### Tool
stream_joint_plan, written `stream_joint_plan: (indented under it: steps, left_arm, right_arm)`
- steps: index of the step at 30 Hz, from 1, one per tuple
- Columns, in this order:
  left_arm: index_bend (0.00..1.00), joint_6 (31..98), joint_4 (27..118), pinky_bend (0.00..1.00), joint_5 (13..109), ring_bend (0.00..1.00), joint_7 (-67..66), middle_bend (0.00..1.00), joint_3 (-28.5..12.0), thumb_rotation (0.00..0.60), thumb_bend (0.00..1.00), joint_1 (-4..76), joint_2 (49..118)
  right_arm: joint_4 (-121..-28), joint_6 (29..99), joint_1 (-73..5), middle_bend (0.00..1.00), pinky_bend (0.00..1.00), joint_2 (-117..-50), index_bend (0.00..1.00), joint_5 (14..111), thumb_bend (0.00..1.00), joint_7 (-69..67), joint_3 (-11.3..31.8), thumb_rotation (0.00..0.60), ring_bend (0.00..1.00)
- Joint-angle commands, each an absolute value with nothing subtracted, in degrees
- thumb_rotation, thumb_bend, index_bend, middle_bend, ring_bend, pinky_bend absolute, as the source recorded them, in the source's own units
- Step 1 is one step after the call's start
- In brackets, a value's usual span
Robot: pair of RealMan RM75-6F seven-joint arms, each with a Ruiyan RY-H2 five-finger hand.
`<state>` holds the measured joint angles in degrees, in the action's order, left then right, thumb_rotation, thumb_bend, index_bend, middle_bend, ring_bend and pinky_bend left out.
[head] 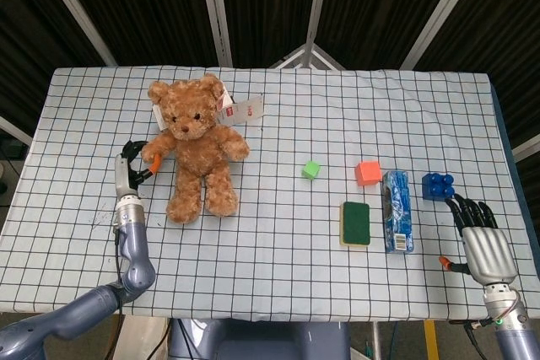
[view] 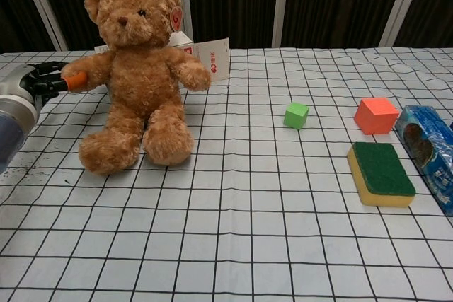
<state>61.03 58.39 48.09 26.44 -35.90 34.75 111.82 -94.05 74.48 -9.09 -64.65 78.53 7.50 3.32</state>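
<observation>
A brown teddy bear sits upright on the checked tablecloth at the left. My left hand grips the bear's outstretched paw from the left side; the chest view shows the hand with its orange thumb tip against the bear. Near the front right edge my right hand rests with its fingers spread, holding nothing. Just beyond its fingertips stands a blue toy brick. The right hand does not show in the chest view.
A white paper tag lies behind the bear. A green cube, a red cube, a green-and-yellow sponge and a blue packet lie in the right half.
</observation>
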Motion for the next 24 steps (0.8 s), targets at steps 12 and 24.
stream_joint_plan:
  steps: [12, 24]
  left_arm:
    - [0.00, 65.5, 59.9, 0.00, 58.6, 0.00, 31.2, 0.00, -30.6, 0.600, 0.27, 33.3, 111.0]
    - [0.17, 88.8, 87.7, 0.00, 83.1, 0.00, 12.8, 0.04, -11.9, 0.600, 0.37, 15.6, 87.7]
  right_arm:
    - [-94.4, 74.6, -9.2, 0.00, 0.00, -64.6, 0.00, 78.5, 0.10, 7.7, 3.4, 0.600, 0.00]
    - [-94.6, 75.3, -9.0, 0.00, 0.00, -64.4, 0.00, 79.6, 0.10, 7.1, 3.1, 0.600, 0.00]
